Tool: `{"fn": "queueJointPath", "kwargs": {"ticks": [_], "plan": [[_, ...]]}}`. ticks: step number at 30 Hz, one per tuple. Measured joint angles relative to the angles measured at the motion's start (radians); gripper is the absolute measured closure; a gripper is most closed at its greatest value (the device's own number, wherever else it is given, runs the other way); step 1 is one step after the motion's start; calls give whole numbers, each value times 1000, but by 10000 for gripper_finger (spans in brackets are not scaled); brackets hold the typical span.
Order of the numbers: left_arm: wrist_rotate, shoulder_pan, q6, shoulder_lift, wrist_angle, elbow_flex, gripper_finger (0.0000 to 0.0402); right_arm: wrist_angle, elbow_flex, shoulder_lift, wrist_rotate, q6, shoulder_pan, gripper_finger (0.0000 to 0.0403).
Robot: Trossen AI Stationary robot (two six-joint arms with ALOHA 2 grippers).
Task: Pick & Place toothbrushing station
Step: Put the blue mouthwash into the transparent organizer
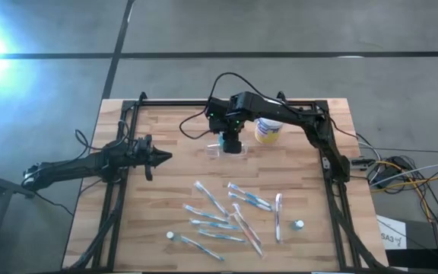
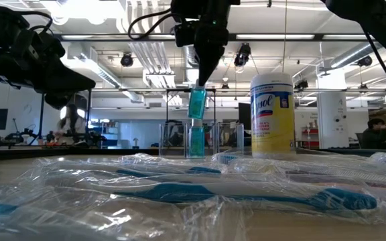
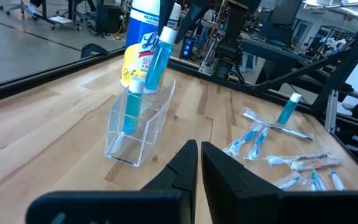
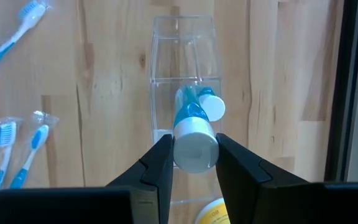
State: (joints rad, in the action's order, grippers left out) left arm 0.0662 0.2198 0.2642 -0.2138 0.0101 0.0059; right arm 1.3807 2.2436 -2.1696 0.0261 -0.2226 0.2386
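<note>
Wrapped toothbrushes (image 2: 200, 191) lie scattered nearest on the wooden table (image 1: 166, 129). Beyond them stands the clear toothbrushing station (image 3: 138, 124), one blue tube (image 3: 131, 109) upright inside it. Above it the right gripper (image 4: 194, 155) pinches a second blue tube (image 2: 197, 102) by its white cap. Behind stands a yellow-labelled canister (image 2: 272, 114). Well apart at the table's left, the left gripper (image 1: 158, 157) hovers, fingers closed on nothing.
</note>
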Motion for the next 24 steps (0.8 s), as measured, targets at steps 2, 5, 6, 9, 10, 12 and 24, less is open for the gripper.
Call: {"fn": "queueJointPath", "kwargs": {"ticks": [2, 5, 6, 9, 10, 12, 24], "plan": [[0, 0, 0, 0, 0, 0, 376, 4, 0, 0, 0, 14, 0, 308], [0, 0, 0, 0, 0, 0, 376, 17, 0, 0, 0, 27, 0, 308], [0, 0, 0, 0, 0, 0, 376, 22, 0, 0, 0, 34, 0, 308], [0, 0, 0, 0, 0, 0, 376, 26, -1, 0, 0, 40, -1, 308], [0, 0, 0, 0, 0, 0, 376, 26, -2, 0, 0, 40, -2, 308], [0, 0, 0, 0, 0, 0, 376, 26, -2, 0, 0, 41, -2, 308], [0, 0, -1, 0, 0, 0, 376, 21, -39, 0, 0, 66, -3, 308]]}}
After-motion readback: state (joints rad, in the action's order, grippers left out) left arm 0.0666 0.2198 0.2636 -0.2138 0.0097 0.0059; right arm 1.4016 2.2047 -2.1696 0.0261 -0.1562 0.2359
